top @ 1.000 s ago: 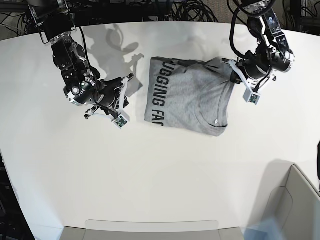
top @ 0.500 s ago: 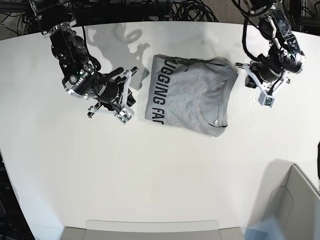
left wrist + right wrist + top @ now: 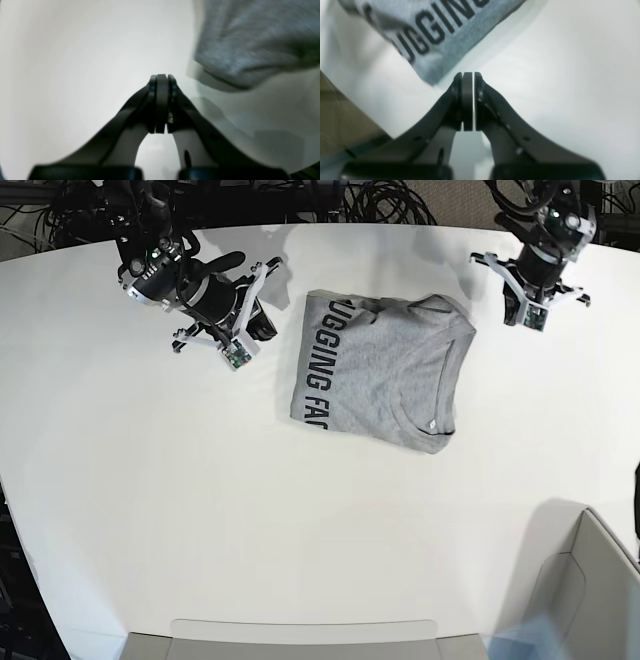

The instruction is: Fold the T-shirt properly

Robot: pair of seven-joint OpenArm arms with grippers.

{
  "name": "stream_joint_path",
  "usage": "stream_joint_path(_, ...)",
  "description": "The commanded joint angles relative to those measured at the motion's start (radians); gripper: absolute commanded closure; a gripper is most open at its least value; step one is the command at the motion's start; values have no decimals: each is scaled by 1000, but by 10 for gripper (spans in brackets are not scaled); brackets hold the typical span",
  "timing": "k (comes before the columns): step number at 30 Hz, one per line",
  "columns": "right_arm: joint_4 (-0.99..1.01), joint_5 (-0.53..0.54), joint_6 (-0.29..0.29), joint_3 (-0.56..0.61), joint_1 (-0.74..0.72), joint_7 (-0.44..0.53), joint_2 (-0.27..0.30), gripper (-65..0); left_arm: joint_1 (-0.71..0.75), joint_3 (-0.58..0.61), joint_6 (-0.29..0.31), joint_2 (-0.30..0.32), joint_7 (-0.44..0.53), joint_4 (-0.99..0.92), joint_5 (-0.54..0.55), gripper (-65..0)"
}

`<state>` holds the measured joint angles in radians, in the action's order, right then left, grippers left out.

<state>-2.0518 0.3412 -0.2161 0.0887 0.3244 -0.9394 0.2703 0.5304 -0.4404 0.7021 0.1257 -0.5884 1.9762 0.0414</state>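
Grey folded T-shirt (image 3: 378, 370) between two closed, empty pincers, untouched.

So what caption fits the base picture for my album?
Folded shirt on the table, both grippers shut and off it.

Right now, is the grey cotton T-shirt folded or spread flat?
Folded: the grey cotton T-shirt lies as a compact rectangle, lettering along one edge.

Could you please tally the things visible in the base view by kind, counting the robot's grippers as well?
T-shirt: 1
Grippers: 2, the left gripper and the right gripper, both with jaws shut and empty
Table: 1
Grey bin: 1
Total: 5
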Motion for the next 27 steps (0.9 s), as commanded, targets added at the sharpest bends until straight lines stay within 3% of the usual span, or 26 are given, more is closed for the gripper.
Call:
stream_joint_path(1, -19, 6, -4, -22, 41, 36, 5, -5, 23, -4, -4, -18, 69, 18, -13, 0)
stream_joint_path(4, -19, 6, -4, -30, 152, 138, 13, -5, 64, -5, -4, -48, 153, 13, -68, 0)
stream_joint_path(8, -19, 5, 1, -31, 335, 316, 5, -5, 96, -8, -4, -50, 155, -1, -70, 0)
stream_joint_path(12, -17, 5, 10, -43, 534, 558, 4, -5, 116, -65, -4, -67, 161, -13, -70, 0)
stream_joint_path(15, -16, 5, 48, -85, 661, 682, 4, -5, 119, -130, -4, -85, 161, -13, -70, 0)
stream_joint_path(21, -8, 5, 50, -149, 819, 745, 4, -5, 138, -329, -4, -197, 161, -25, -79, 0)
stream_joint_path(27, 98, -3, 48, -157, 869, 758, 4, -4, 142, -473, -4, -266, 164, -82, -81, 0)
